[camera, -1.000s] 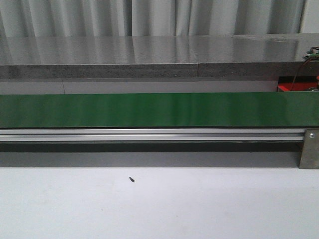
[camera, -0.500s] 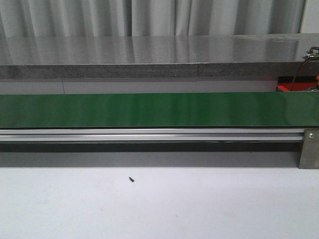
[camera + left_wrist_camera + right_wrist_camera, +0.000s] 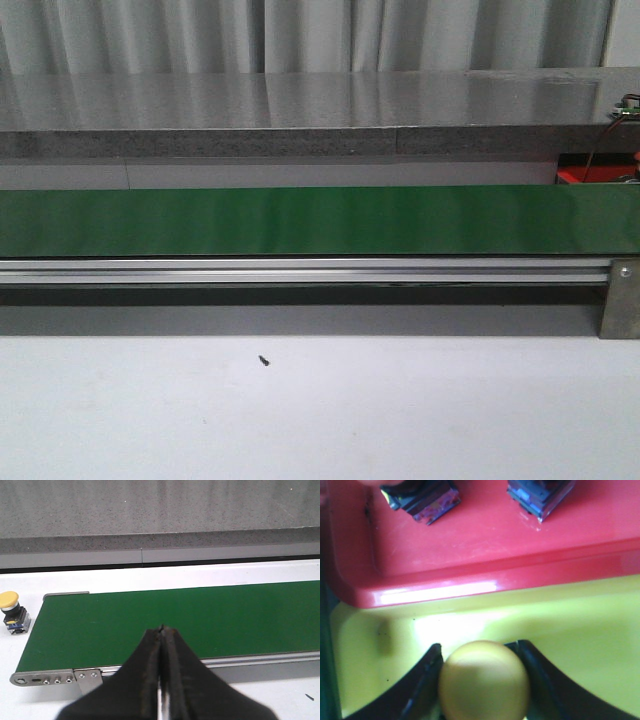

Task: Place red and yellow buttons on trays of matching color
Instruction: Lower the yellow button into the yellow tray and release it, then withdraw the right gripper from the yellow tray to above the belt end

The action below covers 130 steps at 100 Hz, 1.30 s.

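In the right wrist view my right gripper (image 3: 481, 652) is shut on a yellow button (image 3: 484, 682), held low over the yellow tray (image 3: 580, 630). Beyond it lies the red tray (image 3: 485, 545) with the dark bases of two buttons (image 3: 422, 497) (image 3: 540, 494) at the frame edge; their caps are cut off. In the left wrist view my left gripper (image 3: 161, 629) is shut and empty above the green conveyor belt (image 3: 200, 615). Another yellow button (image 3: 11, 612) stands on the white table just off the belt's end. No gripper shows in the front view.
The green belt (image 3: 320, 220) runs across the front view on an aluminium rail (image 3: 300, 270), with a grey stone counter (image 3: 300, 110) behind. A small dark speck (image 3: 264, 360) lies on the white table. Part of the red tray (image 3: 595, 175) peeks out at far right.
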Each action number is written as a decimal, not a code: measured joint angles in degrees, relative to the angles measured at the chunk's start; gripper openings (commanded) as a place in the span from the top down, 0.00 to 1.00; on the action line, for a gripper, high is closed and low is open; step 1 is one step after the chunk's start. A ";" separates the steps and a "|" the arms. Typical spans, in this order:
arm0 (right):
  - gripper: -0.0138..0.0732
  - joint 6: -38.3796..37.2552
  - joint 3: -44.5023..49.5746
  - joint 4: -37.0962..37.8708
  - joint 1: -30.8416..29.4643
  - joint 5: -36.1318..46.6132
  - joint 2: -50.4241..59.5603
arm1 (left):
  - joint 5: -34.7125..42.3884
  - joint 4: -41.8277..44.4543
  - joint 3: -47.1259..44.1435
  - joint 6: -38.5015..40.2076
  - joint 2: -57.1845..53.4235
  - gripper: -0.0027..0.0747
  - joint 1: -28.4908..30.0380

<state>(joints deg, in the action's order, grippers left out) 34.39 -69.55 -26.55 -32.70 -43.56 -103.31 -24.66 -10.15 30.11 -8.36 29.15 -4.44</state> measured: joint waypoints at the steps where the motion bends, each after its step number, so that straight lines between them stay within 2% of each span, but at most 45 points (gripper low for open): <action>1: 0.55 0.00 0.13 0.00 0.00 0.04 0.02 | 0.00 0.00 0.00 0.00 0.00 0.99 0.00; 15: 0.52 0.00 0.53 0.00 0.00 0.55 -0.59 | 0.00 0.00 0.00 0.00 0.00 0.99 0.00; 30: 0.33 0.00 0.61 -0.16 0.00 0.76 -0.80 | 0.00 0.00 0.00 0.00 0.00 0.99 0.00; 37: 0.28 0.00 0.61 -0.14 0.00 0.76 -0.80 | 0.00 0.00 0.00 0.00 0.00 0.99 0.00; 62: 0.28 0.00 0.61 -2.42 0.00 0.76 0.46 | 0.00 0.00 0.00 0.00 0.00 0.99 0.00; 82: 0.28 0.00 0.61 -3.30 1.58 1.81 6.35 | 0.00 0.00 0.00 0.00 0.00 0.99 0.00; 130: 0.29 0.83 2.15 -4.14 19.63 2.24 28.65 | 0.00 0.00 0.00 0.00 0.00 0.99 0.00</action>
<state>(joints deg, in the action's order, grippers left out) 35.22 -67.40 -30.69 -13.07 -41.32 -74.66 -24.66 -10.15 30.11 -8.36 29.15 -4.44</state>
